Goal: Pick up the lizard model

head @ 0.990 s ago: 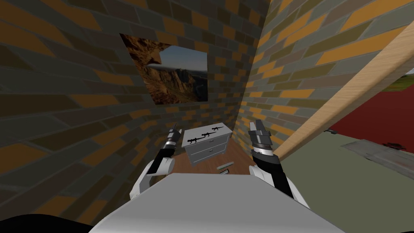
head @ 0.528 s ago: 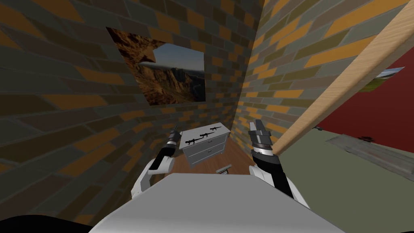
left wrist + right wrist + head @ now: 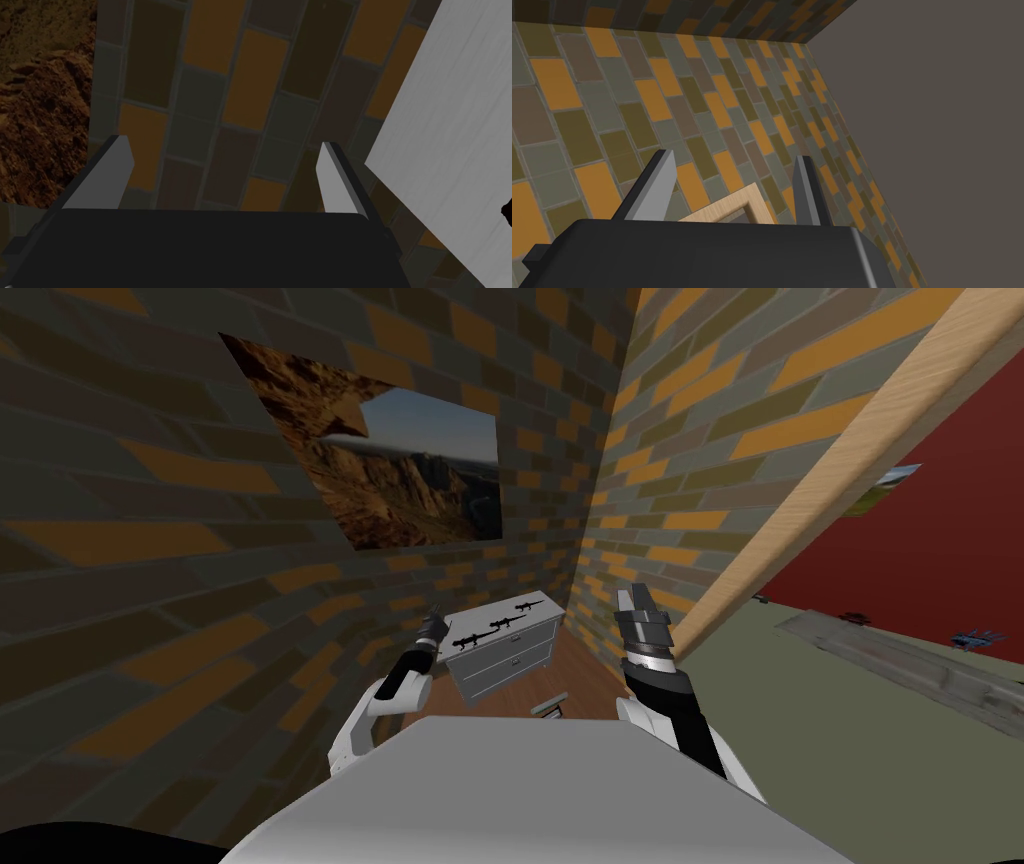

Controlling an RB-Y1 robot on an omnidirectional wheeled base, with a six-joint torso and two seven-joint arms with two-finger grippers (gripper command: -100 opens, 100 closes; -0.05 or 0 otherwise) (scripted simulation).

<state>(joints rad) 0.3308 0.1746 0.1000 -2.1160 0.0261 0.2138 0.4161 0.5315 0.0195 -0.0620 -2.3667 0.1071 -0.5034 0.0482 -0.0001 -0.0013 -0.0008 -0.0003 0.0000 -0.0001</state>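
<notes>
Head view showed three black lizards point(image 3: 468, 640) lying flat on a white cabinet point(image 3: 508, 662) in the far corner. The left gripper point(image 3: 432, 618) hung just beside its left edge and the right gripper point(image 3: 634, 598) well to the right. They looked light, thin and stiff: best pinched across the trunk, not the tail. Grey scraps point(image 3: 550, 703) lay on the nearer floor. Left wrist view: blades apart, cabinet top beside them. Right wrist view: blades apart, holding nothing.
</notes>
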